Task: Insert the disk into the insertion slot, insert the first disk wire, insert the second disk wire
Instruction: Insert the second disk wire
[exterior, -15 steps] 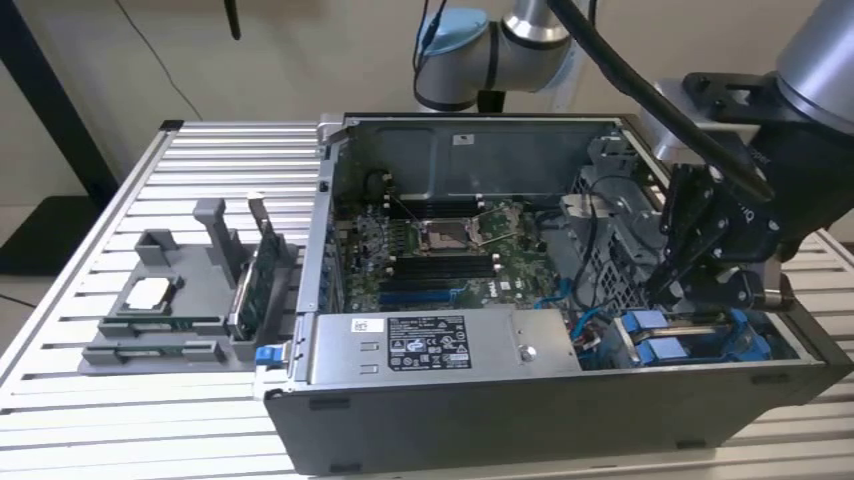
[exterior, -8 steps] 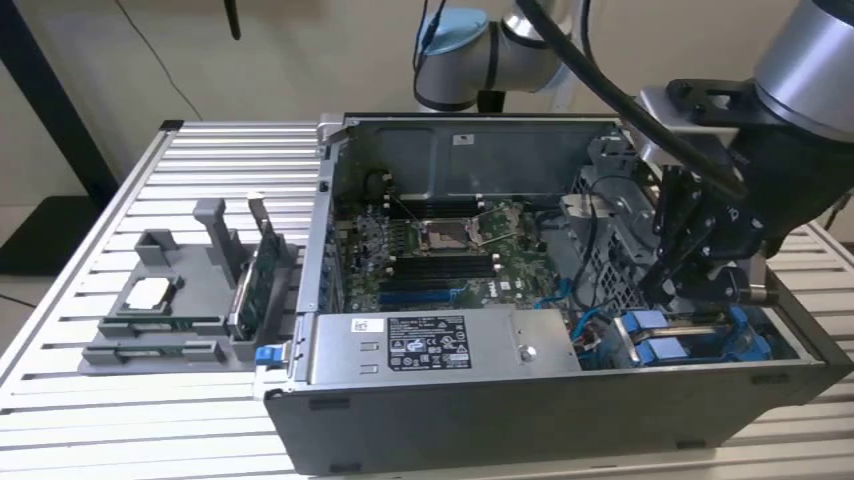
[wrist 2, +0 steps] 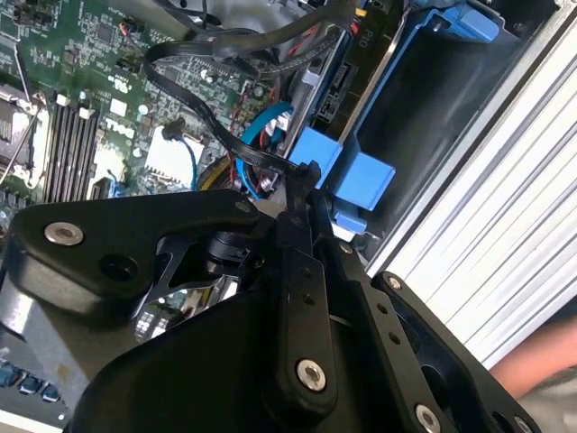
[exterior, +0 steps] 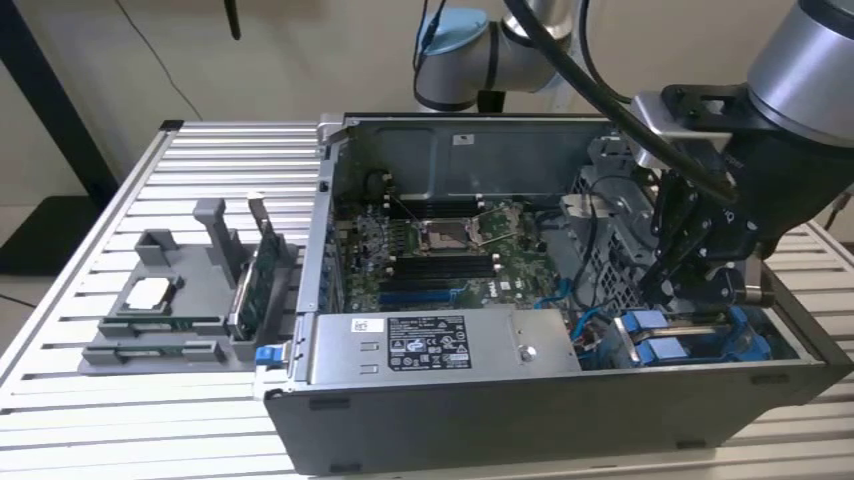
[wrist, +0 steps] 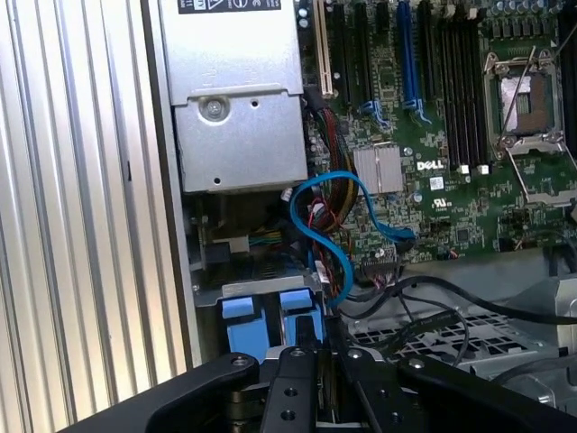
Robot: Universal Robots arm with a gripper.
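The disk sits in its blue carrier inside the drive bay at the case's lower corner, just below my claw, whose fingers look pinched nearly together on a thin black wire near the carrier's blue tabs. Just beyond my claw a blue cable loops over the motherboard. If I push down off-line, I judge the connector could miss its port or snag that loop.
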